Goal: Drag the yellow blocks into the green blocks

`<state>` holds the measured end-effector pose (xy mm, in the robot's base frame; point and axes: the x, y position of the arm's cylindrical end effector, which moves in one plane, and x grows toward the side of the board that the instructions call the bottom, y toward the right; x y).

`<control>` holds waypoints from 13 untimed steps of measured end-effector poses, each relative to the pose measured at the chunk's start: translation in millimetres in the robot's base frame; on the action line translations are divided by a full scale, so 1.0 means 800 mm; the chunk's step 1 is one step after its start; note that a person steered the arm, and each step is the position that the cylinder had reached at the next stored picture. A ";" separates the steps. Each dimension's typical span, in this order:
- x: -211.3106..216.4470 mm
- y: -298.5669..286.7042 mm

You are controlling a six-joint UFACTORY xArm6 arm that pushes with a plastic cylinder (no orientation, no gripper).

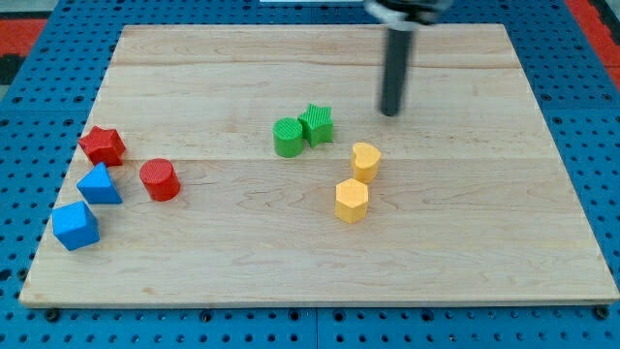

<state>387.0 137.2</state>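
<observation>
yellow blocks waiting just short of the green pair

everything below was placed relative to the green star (317, 124). nearest the view's bottom, a yellow hexagonal block (352, 201) was seen below and slightly to the view's right of it, and a yellow heart-shaped block (365, 160) lay between the two, a little further right; neither yellow piece was touching a green one. a green cylinder (288, 137) was pressed against the star's left side.

both yellow blocks were judged light, rigid and apt to slide easily on the smooth wooden board (484, 233). they were also judged prone to turn if struck off-centre, so contact was thought best made on the faces turned away from the star, low and through the middle.

no fingers were fitted, so nothing could be said to be spread or closed. my tip (389, 113) was found right of the star and slightly above it, apart from every block, with nothing touched or held.

far to the left, red and blue blocks were left unconcerned.
</observation>
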 end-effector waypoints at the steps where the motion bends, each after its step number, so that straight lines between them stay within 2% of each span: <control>1: 0.139 -0.002; 2: 0.184 -0.093; 3: 0.184 -0.184; 4: 0.163 -0.203; 5: 0.146 -0.193; 6: 0.209 -0.197; 7: 0.209 -0.129; 8: 0.149 -0.138; 9: 0.118 -0.201; 10: 0.162 -0.138; 11: 0.173 -0.029; 13: 0.045 -0.134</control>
<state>422.8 30.4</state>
